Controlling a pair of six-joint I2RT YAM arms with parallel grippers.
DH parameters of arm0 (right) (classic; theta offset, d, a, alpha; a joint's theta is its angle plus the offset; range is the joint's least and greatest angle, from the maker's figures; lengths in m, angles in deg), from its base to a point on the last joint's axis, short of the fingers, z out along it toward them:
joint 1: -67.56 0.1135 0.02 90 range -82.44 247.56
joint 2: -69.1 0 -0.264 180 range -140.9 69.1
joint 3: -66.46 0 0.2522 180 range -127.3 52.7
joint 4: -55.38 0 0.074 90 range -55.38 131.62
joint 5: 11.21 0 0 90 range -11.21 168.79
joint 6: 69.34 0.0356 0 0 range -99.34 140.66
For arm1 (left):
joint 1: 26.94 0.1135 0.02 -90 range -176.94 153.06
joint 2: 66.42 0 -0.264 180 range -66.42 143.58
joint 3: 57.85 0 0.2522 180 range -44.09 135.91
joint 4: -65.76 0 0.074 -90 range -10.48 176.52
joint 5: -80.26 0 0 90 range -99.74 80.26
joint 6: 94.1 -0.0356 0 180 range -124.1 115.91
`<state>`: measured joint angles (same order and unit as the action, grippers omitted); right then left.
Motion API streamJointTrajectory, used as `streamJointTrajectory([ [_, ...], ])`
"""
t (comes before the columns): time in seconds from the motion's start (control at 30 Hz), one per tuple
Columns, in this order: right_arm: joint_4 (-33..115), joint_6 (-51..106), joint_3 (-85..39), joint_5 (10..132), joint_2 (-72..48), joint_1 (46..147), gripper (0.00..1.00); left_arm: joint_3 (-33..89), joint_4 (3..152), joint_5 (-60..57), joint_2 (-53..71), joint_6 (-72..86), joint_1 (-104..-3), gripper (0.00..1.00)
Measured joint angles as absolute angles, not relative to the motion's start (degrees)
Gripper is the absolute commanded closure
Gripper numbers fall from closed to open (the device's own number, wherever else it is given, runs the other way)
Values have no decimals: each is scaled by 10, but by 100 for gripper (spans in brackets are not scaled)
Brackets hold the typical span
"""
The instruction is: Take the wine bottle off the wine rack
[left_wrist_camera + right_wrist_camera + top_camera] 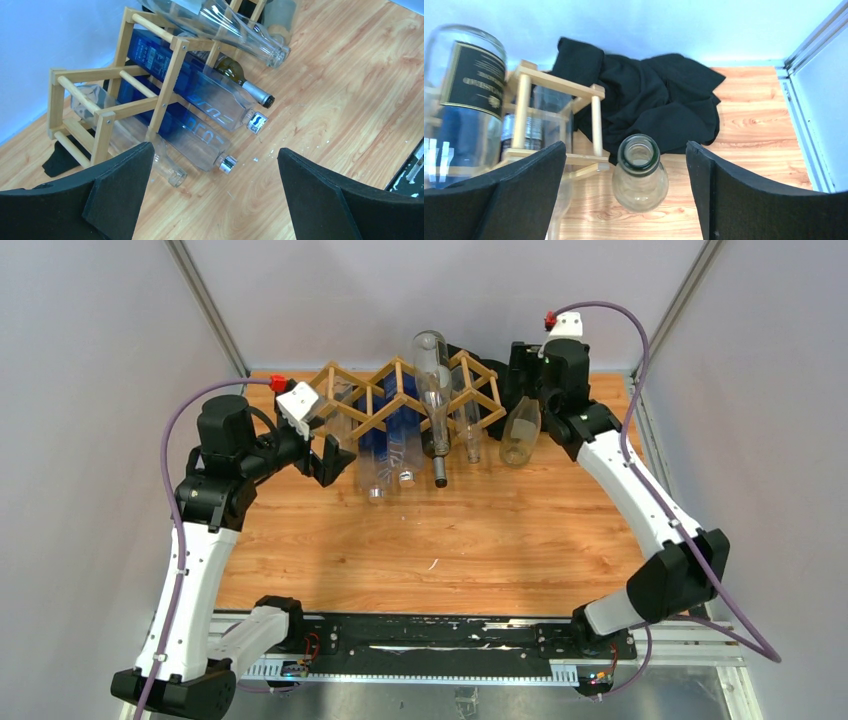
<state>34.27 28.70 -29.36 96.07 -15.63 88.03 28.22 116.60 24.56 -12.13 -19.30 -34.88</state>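
Note:
The light wooden wine rack (400, 400) stands at the back of the table with several bottles lying in its cells. A clear wine bottle (520, 432) stands upright on the table just right of the rack. My right gripper (522, 390) hangs over it. In the right wrist view the bottle's mouth (639, 155) sits between the open fingers (626, 150), a gap on each side, touching neither. My left gripper (338, 455) is open at the rack's left end. In the left wrist view bottle necks and bare tabletop show between its fingers (215, 150).
A black cloth (659, 100) lies bunched behind the rack's right end. Blue bottles (200, 90), a green bottle with a dark cap (245, 85) and clear ones poke out of the rack's front. A black-labelled bottle (471, 75) rests on top. Enclosure walls stand close at the sides and back.

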Motion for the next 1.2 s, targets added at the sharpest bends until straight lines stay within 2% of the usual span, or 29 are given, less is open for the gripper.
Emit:
streamJointTrajectory([
  [0.23,297,289,-368,1025,-99,989,6,282,1170,245,-109,-193,-349,0],
  [0.33,259,303,-426,1021,-103,1062,6,282,1170,245,-105,-193,-348,0],
  [0.43,221,326,-461,997,-126,1090,5,282,1169,245,-106,-193,-348,0],
  [0.77,129,384,-470,921,-274,1094,2,278,1170,246,-123,-205,-348,0],
  [0.93,110,395,-475,903,-309,1094,2,275,1170,251,-130,-211,-348,0],
  [1.2,106,415,-496,878,-355,1074,16,275,1171,262,-131,-223,-348,0],
])
